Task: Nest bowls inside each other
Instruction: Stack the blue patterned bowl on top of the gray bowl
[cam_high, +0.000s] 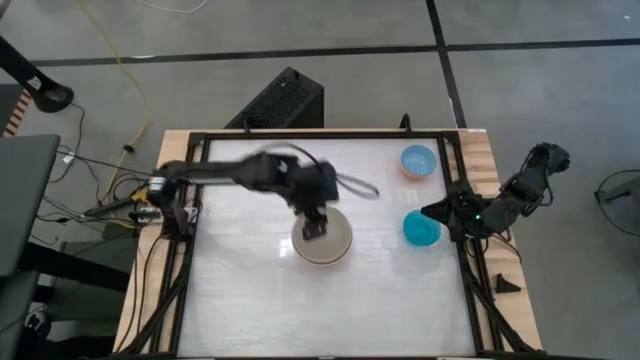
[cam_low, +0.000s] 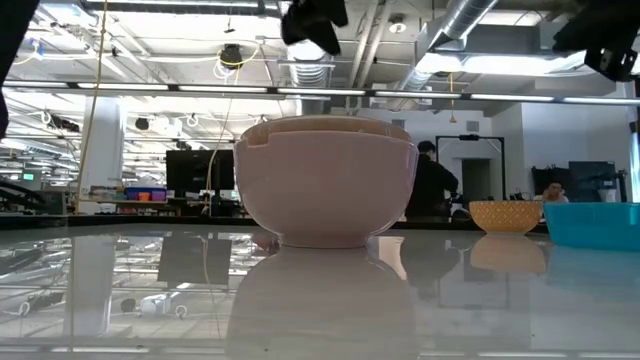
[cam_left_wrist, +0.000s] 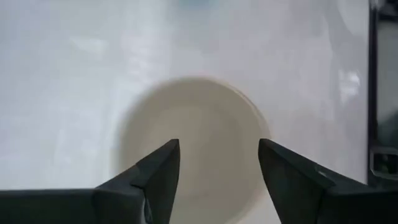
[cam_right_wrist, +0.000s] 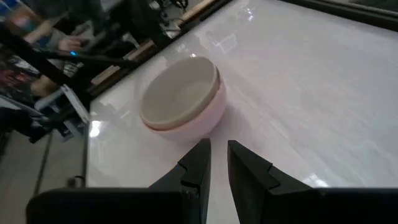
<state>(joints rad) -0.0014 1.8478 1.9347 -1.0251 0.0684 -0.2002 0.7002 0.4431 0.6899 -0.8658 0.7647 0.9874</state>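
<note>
A salmon-pink bowl (cam_high: 341, 255) (cam_low: 330, 195) (cam_right_wrist: 202, 121) stands on its base at the table's middle. A cream bowl (cam_high: 330, 243) (cam_left_wrist: 193, 124) (cam_right_wrist: 177, 96) sits nested inside it, its rim (cam_low: 330, 125) just above the pink rim. My left gripper (cam_high: 316, 228) (cam_left_wrist: 217, 146) hangs open above this stack, clear of it. To the right stand a teal bowl (cam_high: 422, 230) (cam_low: 595, 222) and, farther back, a light blue bowl (cam_high: 419, 160) (cam_low: 505, 215). My right gripper (cam_high: 432, 212) (cam_right_wrist: 217, 146) waits beside the teal bowl at the table's right edge, with only a narrow gap and nothing between its fingers.
A black frame rail (cam_high: 462, 190) runs around the white tabletop. A black box (cam_high: 285, 100) stands beyond the far edge, and a small black wedge (cam_high: 505, 285) lies on the right border. A person (cam_low: 430, 185) stands in the room behind. Bare tabletop (cam_high: 330, 310) lies toward the near edge.
</note>
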